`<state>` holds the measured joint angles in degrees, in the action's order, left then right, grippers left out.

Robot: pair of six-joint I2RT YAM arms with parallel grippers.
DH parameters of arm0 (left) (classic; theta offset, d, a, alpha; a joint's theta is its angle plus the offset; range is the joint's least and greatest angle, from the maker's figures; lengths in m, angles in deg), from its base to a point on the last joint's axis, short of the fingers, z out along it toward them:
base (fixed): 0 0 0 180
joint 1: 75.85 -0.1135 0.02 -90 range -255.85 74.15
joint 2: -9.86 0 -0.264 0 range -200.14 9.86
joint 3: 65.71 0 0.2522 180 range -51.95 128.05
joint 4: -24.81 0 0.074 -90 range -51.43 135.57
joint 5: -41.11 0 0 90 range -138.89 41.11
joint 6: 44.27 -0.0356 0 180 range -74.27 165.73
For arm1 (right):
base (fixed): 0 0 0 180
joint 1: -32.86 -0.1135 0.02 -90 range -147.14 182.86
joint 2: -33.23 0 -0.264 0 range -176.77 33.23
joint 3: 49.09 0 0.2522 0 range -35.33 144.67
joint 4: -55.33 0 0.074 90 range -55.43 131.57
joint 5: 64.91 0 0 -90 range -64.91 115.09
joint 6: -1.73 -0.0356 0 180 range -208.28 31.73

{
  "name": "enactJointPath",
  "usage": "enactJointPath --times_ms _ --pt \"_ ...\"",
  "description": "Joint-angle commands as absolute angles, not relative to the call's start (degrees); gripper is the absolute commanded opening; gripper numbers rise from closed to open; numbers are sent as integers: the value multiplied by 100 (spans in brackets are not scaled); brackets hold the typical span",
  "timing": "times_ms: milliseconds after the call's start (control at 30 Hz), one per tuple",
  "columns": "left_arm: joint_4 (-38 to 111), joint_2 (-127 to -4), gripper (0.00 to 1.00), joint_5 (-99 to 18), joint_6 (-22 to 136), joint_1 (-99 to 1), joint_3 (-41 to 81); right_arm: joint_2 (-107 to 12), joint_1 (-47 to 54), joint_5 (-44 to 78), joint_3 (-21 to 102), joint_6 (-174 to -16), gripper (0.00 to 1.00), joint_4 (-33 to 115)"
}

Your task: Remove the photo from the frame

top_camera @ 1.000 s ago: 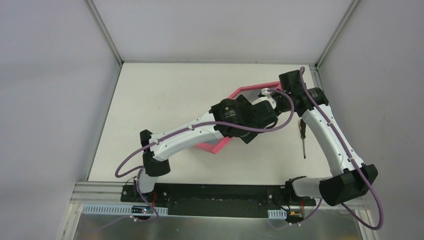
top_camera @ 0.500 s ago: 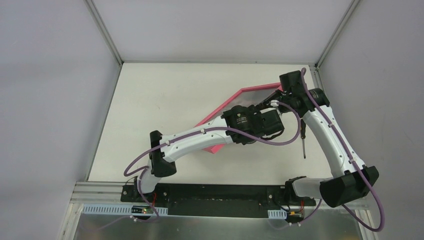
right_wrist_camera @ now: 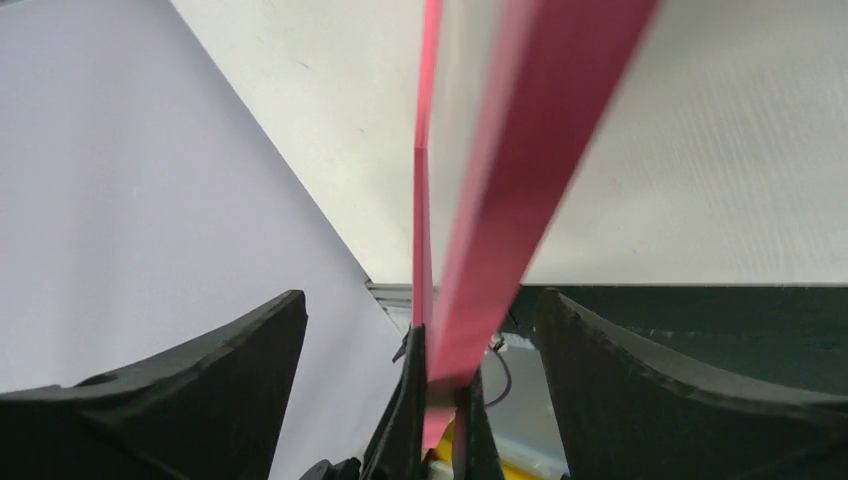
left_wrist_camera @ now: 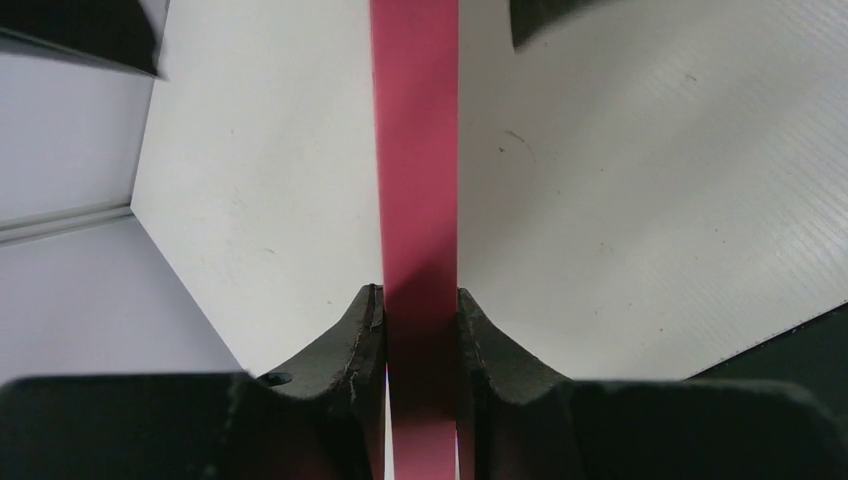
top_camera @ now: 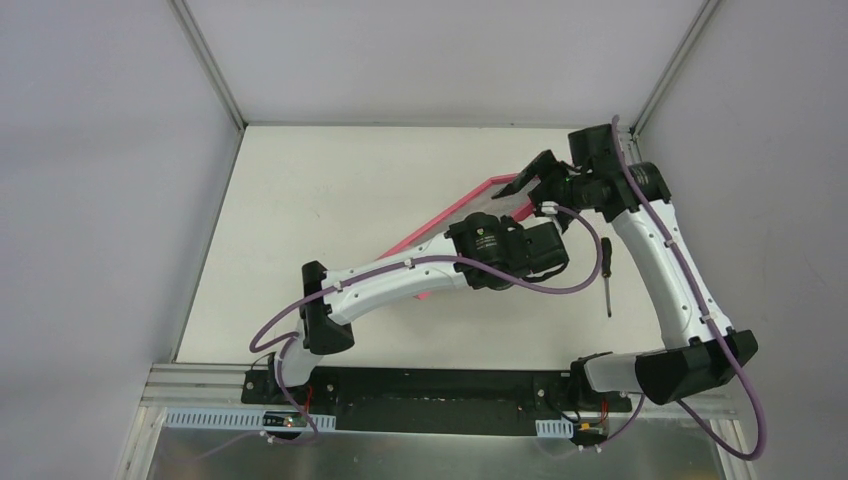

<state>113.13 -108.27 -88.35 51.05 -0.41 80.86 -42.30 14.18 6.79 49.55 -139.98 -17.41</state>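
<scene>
The left gripper (left_wrist_camera: 420,300) holds the bright-pink picture frame (top_camera: 445,217) on edge above the white worktop (top_camera: 330,200), its jaws clamped on either face of the narrow border. In the left wrist view the pink strip runs straight up from between the two black fingers (left_wrist_camera: 360,335). The right gripper (right_wrist_camera: 420,300) sits at the frame's far end near the back right corner of the worktop, its jaws spread wide with the border passing between them, touching neither. The photo cannot be made out in any view. A black-handled screwdriver (top_camera: 606,275) lies flat on the worktop just right of the left arm's wrist, apart from the frame.
</scene>
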Motion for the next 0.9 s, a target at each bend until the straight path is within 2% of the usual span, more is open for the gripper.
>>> enactJointPath --times_ms 0,67,200,400,700,867 --pt "11735 -10563 0 -8984 5281 -61 8440 -4407 1783 529 6060 -12833 94 -2275" --pt "11874 -10495 0 -8833 5447 -162 8637 -4404 1999 536 6422 -12609 99 -2407" --pt "12055 -10260 0 -8286 5967 -594 8994 -4398 2522 350 6914 -12493 99 -2627" --pt "11832 -9671 0 -6581 6993 -1810 8973 -4144 2816 471 7102 -12511 99 -2761" --pt "11415 -9021 0 -5376 7854 -3212 8716 -3521 2815 296 5759 -12536 99 -2530" --pt "10970 -8237 0 -5341 7926 -3763 7503 -3100 2820 248 4928 -12493 99 -2429"
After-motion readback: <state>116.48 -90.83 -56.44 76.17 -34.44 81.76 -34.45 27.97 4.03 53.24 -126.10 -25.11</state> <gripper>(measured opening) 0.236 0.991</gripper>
